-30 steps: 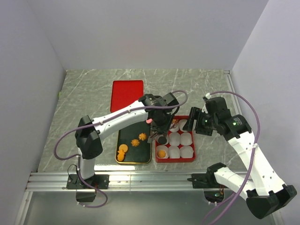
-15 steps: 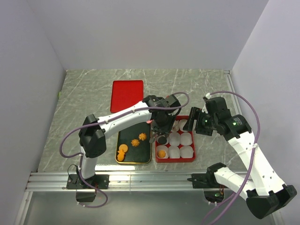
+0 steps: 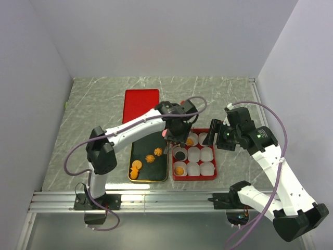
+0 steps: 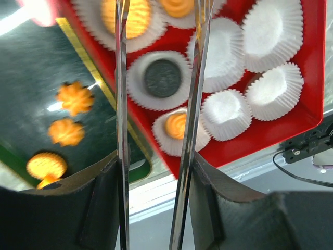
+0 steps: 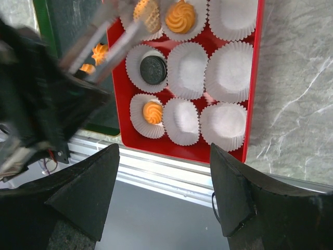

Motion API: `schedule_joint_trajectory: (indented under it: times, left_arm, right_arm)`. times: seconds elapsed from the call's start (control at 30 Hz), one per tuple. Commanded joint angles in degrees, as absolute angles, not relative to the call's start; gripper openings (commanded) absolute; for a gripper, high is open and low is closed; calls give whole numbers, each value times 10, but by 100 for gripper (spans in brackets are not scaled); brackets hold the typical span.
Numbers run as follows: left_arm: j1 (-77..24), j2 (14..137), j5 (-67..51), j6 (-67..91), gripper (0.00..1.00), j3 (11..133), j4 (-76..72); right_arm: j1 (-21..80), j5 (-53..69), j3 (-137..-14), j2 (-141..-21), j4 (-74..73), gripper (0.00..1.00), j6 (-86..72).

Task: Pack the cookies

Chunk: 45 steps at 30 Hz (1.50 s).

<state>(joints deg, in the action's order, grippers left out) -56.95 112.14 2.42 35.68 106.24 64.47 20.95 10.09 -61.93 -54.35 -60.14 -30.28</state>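
Note:
My left gripper has long metal fingers, open and empty, above the left column of the red tray. A black cookie lies in a white paper cup in the tray, below the gap between the fingers. Orange cookies sit in cups in front of it and behind it. Several orange cookies and a pink one lie on the dark tray. My right gripper is open and empty above the red tray's right side.
Several empty white paper cups fill the remainder of the red tray. A red lid lies flat behind the dark tray. The aluminium rail runs along the near table edge. White walls close in the table.
My left gripper has moved back from the middle-left cup toward the far end of the red tray. The black cookie now lies uncovered in that cup. The right arm has barely moved.

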Motion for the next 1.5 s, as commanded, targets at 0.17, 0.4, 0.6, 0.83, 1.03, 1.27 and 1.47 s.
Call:
schedule_joint_trajectory:
  times: [0.17, 0.4, 0.6, 0.83, 1.03, 1.27, 1.47]
  left_arm:
    - [-520, 947, 69, 361, 53, 1022, 707]
    - [-496, 837, 58, 340, 54, 857, 705]
    - [-495, 762, 23, 363, 53, 724, 674]
    - [-495, 717, -4, 376, 54, 633, 660]
    - [-497, 715, -26, 372, 57, 620, 646]
    - [-500, 739, -21, 368, 58, 612, 641]
    - [-501, 754, -22, 367, 57, 599, 642]
  right_arm:
    - [211, 91, -642, -555, -606, 77, -293]
    - [212, 112, -633, -565, -593, 76, -302]
    - [212, 122, -615, -569, -580, 76, -308]
    - [213, 126, -611, -580, -578, 75, -305]
    - [213, 122, -614, -584, -579, 75, -301]
    - [212, 115, -614, -579, -583, 75, -300]
    - [214, 115, -613, -580, -582, 75, -300]
